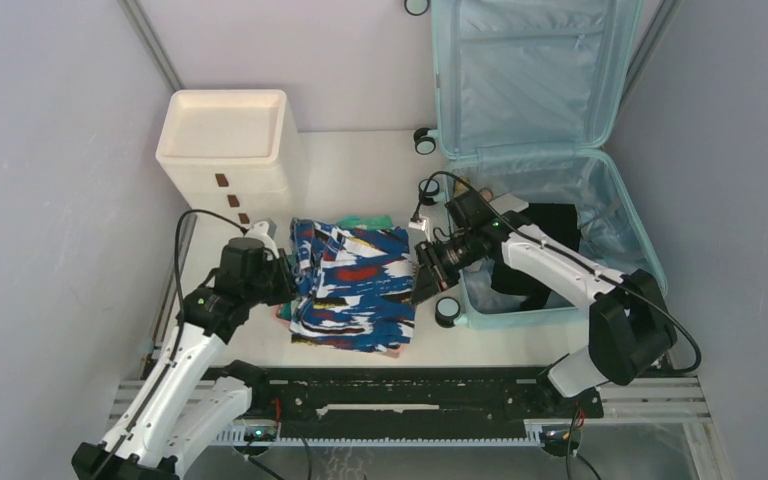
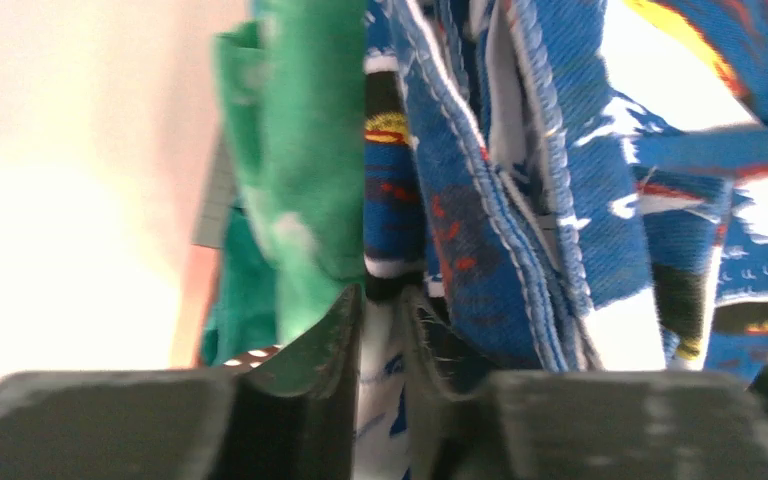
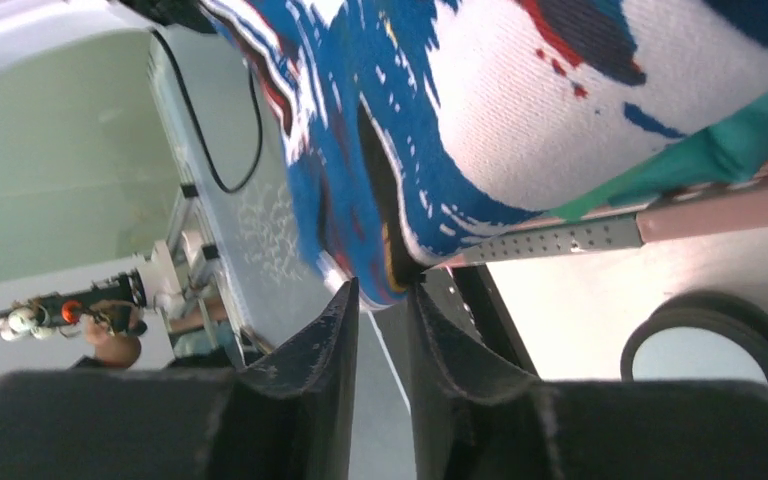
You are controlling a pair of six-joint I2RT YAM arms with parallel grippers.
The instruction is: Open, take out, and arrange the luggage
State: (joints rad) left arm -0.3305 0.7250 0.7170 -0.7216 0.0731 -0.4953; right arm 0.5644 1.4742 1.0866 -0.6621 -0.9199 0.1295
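The luggage [image 1: 525, 70], a pale aqua suitcase, lies open at the back right with its lid leaning on the wall. A black item [image 1: 550, 225] lies in its lower half. A blue patterned garment [image 1: 355, 285] tops a pile of clothes in the middle of the table. My left gripper [image 1: 285, 285] is at the pile's left edge. In the left wrist view it [image 2: 382, 295] is shut on the blue patterned cloth [image 2: 480, 230], beside a green garment [image 2: 305, 150]. My right gripper [image 1: 422, 280] is at the pile's right edge, its tips [image 3: 385, 290] pinching the blue hem [image 3: 360, 200].
A cream-white drawer cabinet [image 1: 225, 135] stands at the back left. The pile rests on the table, and a pink garment's edge shows under the other clothes. A suitcase caster wheel [image 1: 447, 311] sits just right of my right gripper. Grey walls close in both sides.
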